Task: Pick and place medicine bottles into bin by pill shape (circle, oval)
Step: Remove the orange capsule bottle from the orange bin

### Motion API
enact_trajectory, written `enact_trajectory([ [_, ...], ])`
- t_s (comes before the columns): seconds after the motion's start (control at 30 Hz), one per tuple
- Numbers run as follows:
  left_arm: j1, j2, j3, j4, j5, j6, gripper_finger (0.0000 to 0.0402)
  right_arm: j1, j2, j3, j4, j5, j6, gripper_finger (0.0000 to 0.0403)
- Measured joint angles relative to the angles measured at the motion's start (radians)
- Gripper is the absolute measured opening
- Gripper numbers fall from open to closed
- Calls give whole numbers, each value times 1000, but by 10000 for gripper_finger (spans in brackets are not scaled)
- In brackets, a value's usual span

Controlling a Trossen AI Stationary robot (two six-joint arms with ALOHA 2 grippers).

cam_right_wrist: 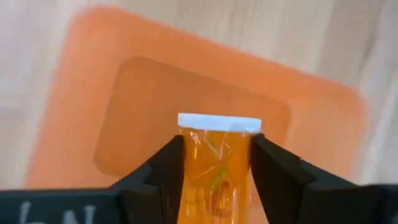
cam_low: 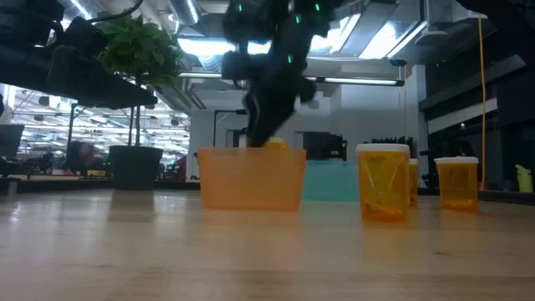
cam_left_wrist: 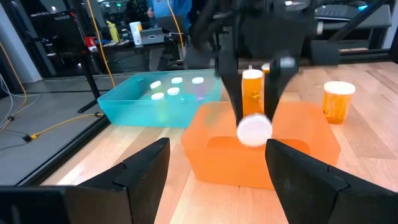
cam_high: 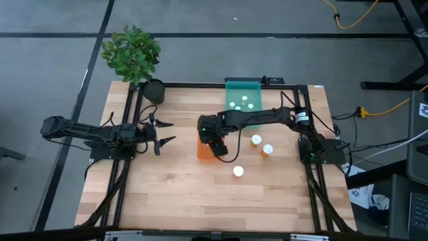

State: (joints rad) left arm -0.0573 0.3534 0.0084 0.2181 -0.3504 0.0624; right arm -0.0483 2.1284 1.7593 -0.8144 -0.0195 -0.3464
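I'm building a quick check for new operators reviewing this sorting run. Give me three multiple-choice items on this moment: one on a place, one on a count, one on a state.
1. Where is the right gripper?
A. Over the orange bin
B. Over the teal bin
C. Beside the potted plant

2. How many bottles stand loose on the bare table?
A. One
B. Three
C. Six

3. What is the state of the left gripper?
A. Shut on a bottle
B. Open and empty
C. Resting inside the teal bin

Answers:
1. A: the high view shows it above the orange bin, and the right wrist view shows orange floor under its fingers.
2. B: three white-capped bottles stand on the table to the right of the orange bin.
3. B: its fingers are spread with nothing between them, at the table's left, away from the teal bin.
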Motion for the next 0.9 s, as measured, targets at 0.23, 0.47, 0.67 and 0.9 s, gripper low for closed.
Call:
enact_trajectory([
  [0.23,0,0,0,0,0,0,257,25,-1,218,-243,-78,5,160],
  [0.47,0,0,0,0,0,0,257,111,-83,246,-548,-172,110,159],
  [0.67,0,0,0,0,0,0,257,252,-281,90,-538,-23,251,158],
  [0.9,0,0,0,0,0,0,257,408,-691,-390,-148,239,478,158],
])
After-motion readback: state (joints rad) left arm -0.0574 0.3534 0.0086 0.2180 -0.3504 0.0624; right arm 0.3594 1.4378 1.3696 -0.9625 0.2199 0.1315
